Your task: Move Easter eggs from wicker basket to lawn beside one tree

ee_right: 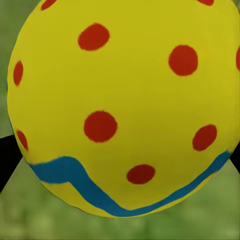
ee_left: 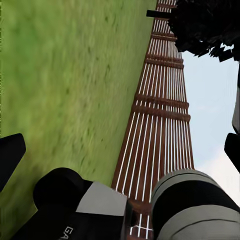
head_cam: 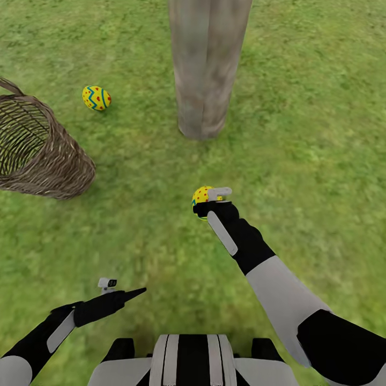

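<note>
The tree's thick grey-brown trunk [head_cam: 206,69] rises from the lawn [head_cam: 300,134] at the top centre of the head view. One Easter egg [head_cam: 96,98], yellow with red dots and a blue zigzag, lies on the grass left of the trunk. A second Easter egg [head_cam: 201,194] [ee_right: 120,100] sits in my right gripper [head_cam: 204,202], which is shut on it just on the near side of the trunk. The wicker basket [head_cam: 48,155] leans at the left edge, and the part of its inside that I see is bare weave. My left gripper [head_cam: 134,293] hangs open low at the left, holding nothing.
Grass stretches on all sides of the trunk. In the left wrist view a brown slatted fence [ee_left: 160,110] borders the lawn, with dark foliage [ee_left: 205,22] and sky beyond. My base [head_cam: 187,359] is at the bottom of the head view.
</note>
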